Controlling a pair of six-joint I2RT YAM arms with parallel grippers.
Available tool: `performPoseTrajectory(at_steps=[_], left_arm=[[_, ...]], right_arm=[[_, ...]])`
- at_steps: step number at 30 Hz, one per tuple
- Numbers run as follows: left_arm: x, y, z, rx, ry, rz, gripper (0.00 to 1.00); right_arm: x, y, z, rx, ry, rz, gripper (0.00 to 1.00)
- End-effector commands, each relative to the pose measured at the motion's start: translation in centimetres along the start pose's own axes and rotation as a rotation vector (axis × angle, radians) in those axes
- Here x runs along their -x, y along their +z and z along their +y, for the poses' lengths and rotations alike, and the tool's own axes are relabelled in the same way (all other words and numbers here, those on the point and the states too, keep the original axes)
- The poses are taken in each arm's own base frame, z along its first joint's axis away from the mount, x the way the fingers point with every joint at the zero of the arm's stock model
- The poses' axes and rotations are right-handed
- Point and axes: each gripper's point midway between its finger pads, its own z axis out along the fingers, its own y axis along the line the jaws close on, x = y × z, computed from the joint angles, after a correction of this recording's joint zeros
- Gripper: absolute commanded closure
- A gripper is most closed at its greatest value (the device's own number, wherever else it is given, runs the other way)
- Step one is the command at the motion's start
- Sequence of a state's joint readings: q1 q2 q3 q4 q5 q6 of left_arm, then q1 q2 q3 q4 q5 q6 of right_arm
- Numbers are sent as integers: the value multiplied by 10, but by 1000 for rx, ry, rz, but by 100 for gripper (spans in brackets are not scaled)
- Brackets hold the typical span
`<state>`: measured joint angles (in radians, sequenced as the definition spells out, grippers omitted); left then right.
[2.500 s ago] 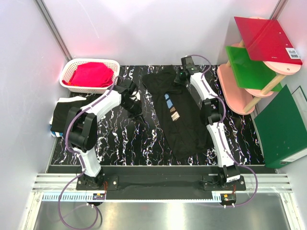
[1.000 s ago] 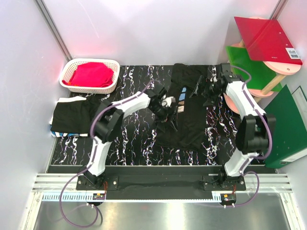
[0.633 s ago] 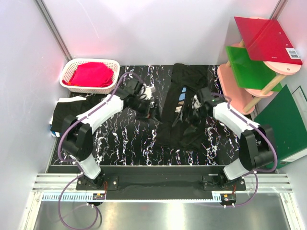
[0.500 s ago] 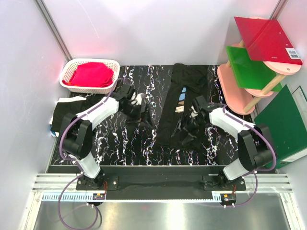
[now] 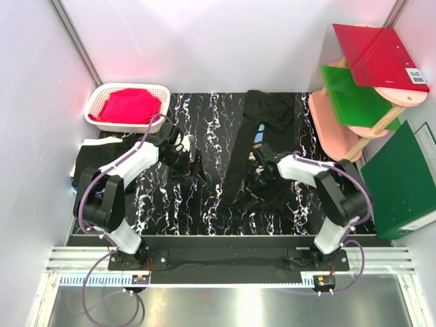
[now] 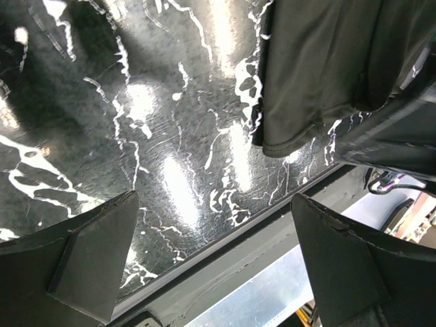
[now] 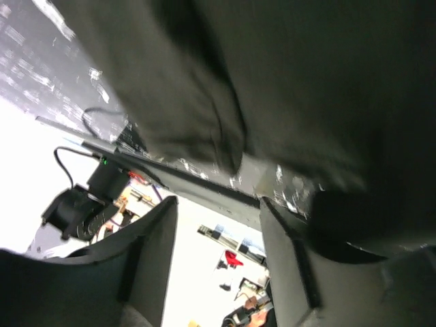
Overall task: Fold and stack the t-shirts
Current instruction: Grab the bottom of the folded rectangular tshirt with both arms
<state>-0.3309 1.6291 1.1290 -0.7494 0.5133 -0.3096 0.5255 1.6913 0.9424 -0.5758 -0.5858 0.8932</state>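
From above: the t-shirt lies crumpled on the marbled black table. Its long axis runs far to near, the broader end nearer me, and it drifts a little left as it comes toward my bases. Which end is the collar I cannot tell. A flash of blue shows in a crease midway. My right gripper sits on the near half. My left gripper hangs over bare marble left of the shirt, apart from it. The folded stack, flat and black, hugs the table's left edge, nearer than the white basket of red cloth. There is open room between the shirt and the stack. On the right, a pink shelf and a green binder crowd the edge.

Left wrist: my fingers are spread wide, with only glossy marble between them. A soft hem droops in at upper right.

Right wrist: blurred. Black cotton fills the top. My two fingers stand apart, with a bright gap between and no cloth in it that I can make out.
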Motion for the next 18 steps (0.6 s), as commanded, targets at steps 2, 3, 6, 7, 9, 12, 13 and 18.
performPoseTrajectory(at_steps=[2,3,6,7,9,12,13,18], left_arm=[[4,-12,4,8,30,-62,1],[4,-12,5,7,30,-62,1],[2,-11,5,1,26,-55,1],[2,-11,5,1,25,-56,1],[0,-9,8,10,21,-49,1],[0,-7,10,11,16,-41,1],[-1,-6,10,9,14,-36,1],[-2,-4,11,9,8,-27,1]], right_arm=[[10,17,18,-9,-3,12,43],[13,18,17,-21,-1,-2,44],[19,18,20,-28,-7,-25,48],[20,19,20,-29,-10,-26,51],[22,21,21,-36,-17,-25,70],[25,22,23,-39,-32,-31,95],[25,22,24,-38,-34,-32,98],[25,12,30,-33,-53,-50,100]])
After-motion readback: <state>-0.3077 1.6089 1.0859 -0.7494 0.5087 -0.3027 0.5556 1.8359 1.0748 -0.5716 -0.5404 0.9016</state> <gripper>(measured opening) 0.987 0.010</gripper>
